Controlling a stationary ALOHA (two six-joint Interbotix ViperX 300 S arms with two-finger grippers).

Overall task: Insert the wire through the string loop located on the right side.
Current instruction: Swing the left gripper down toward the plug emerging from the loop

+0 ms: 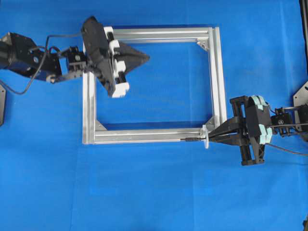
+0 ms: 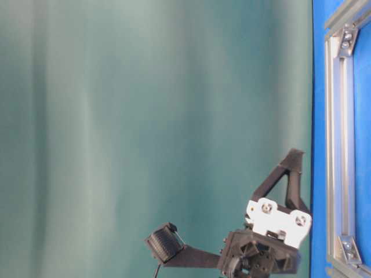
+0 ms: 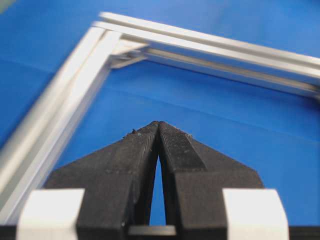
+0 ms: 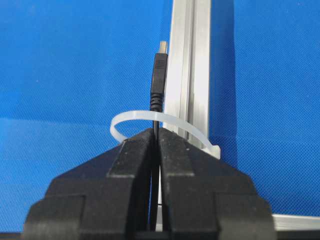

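My right gripper (image 4: 156, 131) is shut on the thin black wire (image 4: 159, 75). Its tips sit right at the white translucent string loop (image 4: 131, 116). The wire runs under the loop's arch, and its plug tip pokes out beyond it alongside the silver frame's bar (image 4: 192, 60). From overhead, the plug (image 1: 190, 139) lies left of the loop (image 1: 206, 137) at the frame's lower right corner, with the right gripper (image 1: 212, 138) just to its right. My left gripper (image 1: 146, 57) hovers shut and empty over the frame's upper left; its fingertips (image 3: 172, 135) meet above blue cloth.
The silver rectangular frame (image 1: 219, 77) lies flat on a blue cloth. Its corner brackets (image 1: 204, 44) sit inside the corners. The table-level view shows the left gripper (image 2: 294, 155) beside the frame (image 2: 335, 145). The wire's slack (image 1: 293, 151) trails away to the right, below the right arm in the overhead view.
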